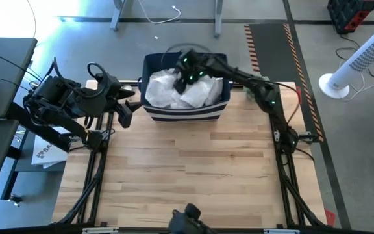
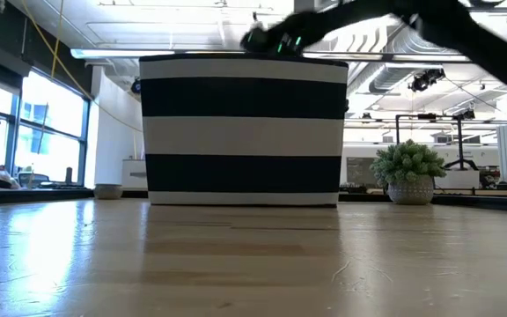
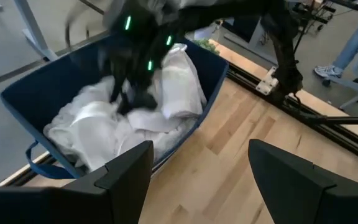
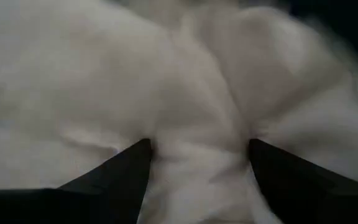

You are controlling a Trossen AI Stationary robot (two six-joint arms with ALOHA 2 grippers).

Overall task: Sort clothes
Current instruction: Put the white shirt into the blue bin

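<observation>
Right tool (image 4: 199, 163) sits partly open, its fingers pressed into the white clothes (image 1: 186, 91) heaped in the striped bin (image 1: 186, 114) at the far edge of the worktop (image 1: 193, 169); nothing is gripped yet. Closing here may pinch several layers and drag out more than one garment, or tip the soft bin. Crumpled, the heap shows no clear long axis or heading. Left tool (image 3: 197, 168) waits open beside the bin.

- We see right arm stretched across toward the far middle of the table, right gripper (image 1: 186, 73) angled down, fingers (image 4: 120, 171) spread.
- Left arm folded at the left edge; left gripper (image 1: 123, 103) spread, hovering.
</observation>
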